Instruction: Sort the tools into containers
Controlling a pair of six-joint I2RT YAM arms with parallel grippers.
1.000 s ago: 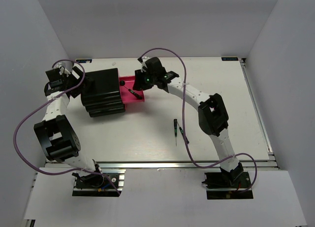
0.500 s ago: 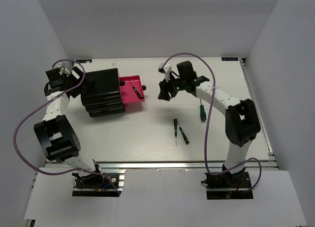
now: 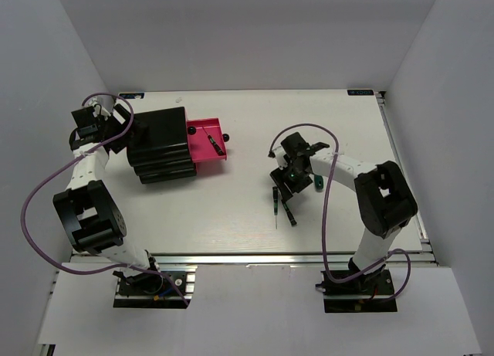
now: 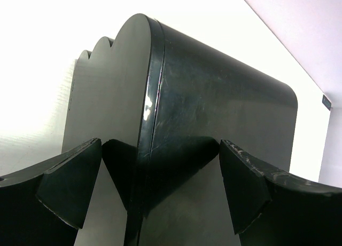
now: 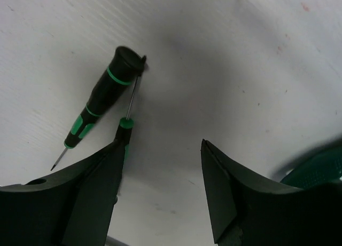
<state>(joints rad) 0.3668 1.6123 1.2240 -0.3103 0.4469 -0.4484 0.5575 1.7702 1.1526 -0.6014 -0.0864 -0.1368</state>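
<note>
**Ana:** Jaws on the right arm, how do they stand?

**Ben:** Apart, with nothing held. They hang over the desk (image 3: 347, 124), right of its middle. In the wrist view only bare desk shows between the two fingers (image 5: 224, 198).

**Ana:** And the tools near them?

**Ben:** Two slim ones lie on the desk just beside that gap. One slim screwdriver (image 5: 99, 104), black with green bands, is in full sight at the wrist view's left. The second screwdriver (image 5: 126, 123) has its tip near the first one's cap. Its handle runs under the finger on that view's left and is hidden there.

**Ana:** The big screwdriver?

**Ben:** The big screwdriver (image 3: 316, 183) lies on the desk just right of those jaws, partly under the arm. Its green handle shows at the wrist view's right edge.

**Ana:** Is anything in a container?

**Ben:** A third screwdriver (image 3: 214, 144) lies slantwise in the pink drawer (image 3: 199, 149). That drawer is pulled out of the black cabinet (image 3: 158, 144) toward the right, on the desk's left half.

**Ana:** And the left jaws?

**Ben:** Apart too. They straddle the cabinet's edge on the side away from the drawer, with one finger (image 4: 69, 187) on each side of it. I cannot tell whether they touch it.
</note>
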